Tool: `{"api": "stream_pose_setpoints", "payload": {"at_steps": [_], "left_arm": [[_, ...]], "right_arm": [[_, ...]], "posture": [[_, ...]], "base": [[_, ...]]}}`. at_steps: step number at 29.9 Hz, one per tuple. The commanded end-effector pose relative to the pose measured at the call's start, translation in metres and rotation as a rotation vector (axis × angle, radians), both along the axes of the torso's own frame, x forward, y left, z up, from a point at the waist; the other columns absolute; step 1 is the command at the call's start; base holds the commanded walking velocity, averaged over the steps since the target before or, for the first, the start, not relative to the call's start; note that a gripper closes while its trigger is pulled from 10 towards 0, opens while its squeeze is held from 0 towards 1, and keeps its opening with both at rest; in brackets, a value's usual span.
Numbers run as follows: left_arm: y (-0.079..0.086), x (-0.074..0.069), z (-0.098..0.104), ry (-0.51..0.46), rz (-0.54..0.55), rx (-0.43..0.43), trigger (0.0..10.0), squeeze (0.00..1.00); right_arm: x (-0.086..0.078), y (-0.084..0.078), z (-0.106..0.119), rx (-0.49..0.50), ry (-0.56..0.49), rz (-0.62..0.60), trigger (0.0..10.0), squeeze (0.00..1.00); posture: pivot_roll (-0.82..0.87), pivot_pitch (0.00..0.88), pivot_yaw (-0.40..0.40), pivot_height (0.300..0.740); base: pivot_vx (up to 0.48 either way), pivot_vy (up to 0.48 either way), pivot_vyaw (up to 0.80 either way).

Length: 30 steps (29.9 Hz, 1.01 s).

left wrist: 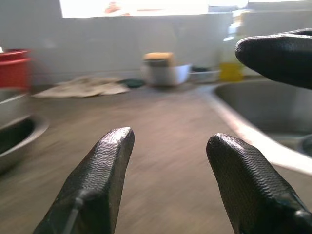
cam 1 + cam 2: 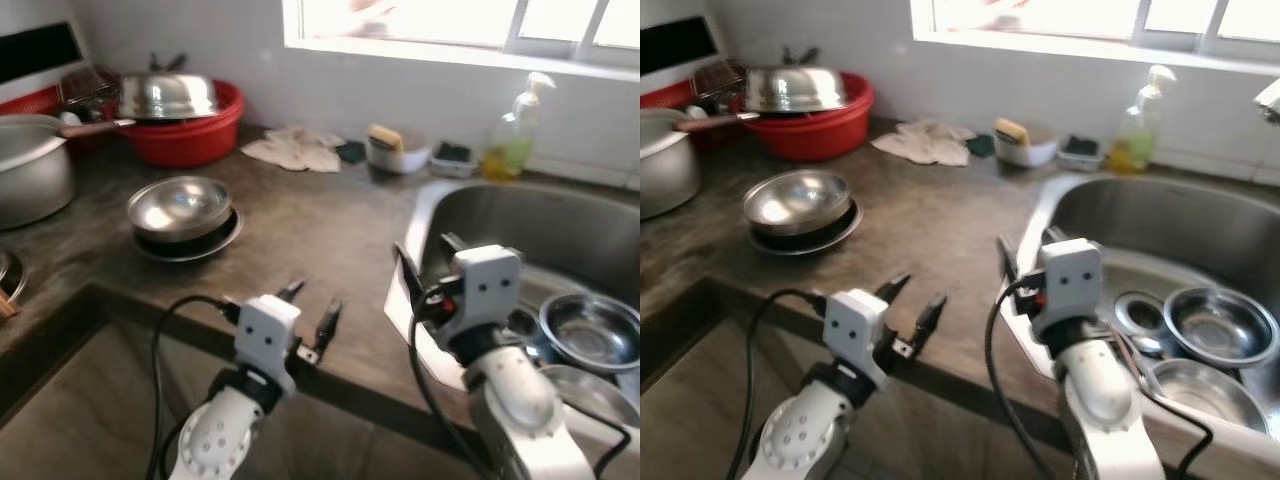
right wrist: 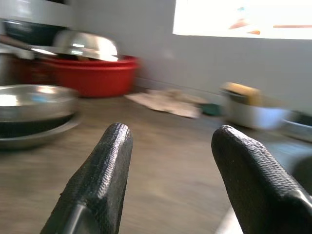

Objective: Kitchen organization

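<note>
Both grippers empty, fingers spread: left gripper (image 2: pixel 312 308) lower centre over the counter edge, right gripper (image 2: pixel 428 258) at the sink rim (image 2: pixel 420 215). Stacked steel bowls (image 2: pixel 181 207) sit left-centre; a careless sideways reach could knock them off.

1. The countertop (image 2: pixel 300 240) is mottled dark grey-brown.
2. The basin (image 2: pixel 195 135) is bright red, and the domed lid (image 2: pixel 168 95) on it is shiny silver.
3. The stacked bowls (image 2: pixel 182 210) are polished steel.
4. The cloth (image 2: pixel 292 150) is off-white.
5. The soap bottle (image 2: pixel 512 135) is clear with yellow-green liquid.
6. The sponge (image 2: pixel 384 136) is yellow.
7. The sink (image 2: pixel 520 225) is dull steel grey.
</note>
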<state>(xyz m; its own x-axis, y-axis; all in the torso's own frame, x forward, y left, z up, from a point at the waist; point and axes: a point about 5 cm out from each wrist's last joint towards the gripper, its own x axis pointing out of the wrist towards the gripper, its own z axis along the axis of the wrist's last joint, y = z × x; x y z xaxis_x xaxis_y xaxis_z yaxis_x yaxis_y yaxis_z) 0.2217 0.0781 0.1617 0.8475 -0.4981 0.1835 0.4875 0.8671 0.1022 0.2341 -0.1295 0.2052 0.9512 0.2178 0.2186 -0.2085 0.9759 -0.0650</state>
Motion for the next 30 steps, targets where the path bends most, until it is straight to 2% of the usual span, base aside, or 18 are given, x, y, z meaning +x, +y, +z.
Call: {"api": "stream_pose_setpoints", "payload": {"at_steps": [1,14,17,20,28,30], "left_arm": [[-0.003,-0.003,0.001,0.009,-0.011,-0.009,10.0,0.00],[-0.004,-0.002,0.001,0.013,0.003,-0.013,10.0,0.00],[-0.003,-0.002,0.002,0.018,0.010,-0.017,10.0,0.00],[-0.003,-0.002,0.001,0.019,0.011,-0.016,10.0,0.00],[-0.003,0.000,0.001,0.014,0.022,-0.001,10.0,0.00],[-0.003,0.001,0.001,0.014,0.024,-0.003,10.0,0.00]], "right_arm": [[-0.002,-0.002,-0.001,0.004,0.010,0.002,10.0,0.00],[0.014,-0.002,0.008,0.004,-0.018,-0.019,10.0,0.00],[0.018,-0.003,0.009,0.005,-0.017,-0.021,10.0,0.00],[0.022,-0.004,0.010,0.011,-0.017,-0.022,10.0,0.00],[0.031,0.002,0.012,-0.002,-0.014,-0.005,10.0,0.00],[0.038,0.003,0.012,-0.008,0.002,-0.002,10.0,0.00]], "posture": [[0.14,0.039,-0.012,0.740],[0.15,0.049,-0.017,0.740],[0.15,0.052,-0.022,0.740],[0.15,0.052,-0.023,0.740],[0.16,0.060,-0.027,0.740],[0.16,0.061,-0.029,0.740]], "base": [[0.000,0.000,0.80],[0.000,0.000,0.80],[0.000,0.000,0.00],[0.000,0.480,0.00],[0.000,0.000,0.00],[0.000,0.000,0.00]]}}
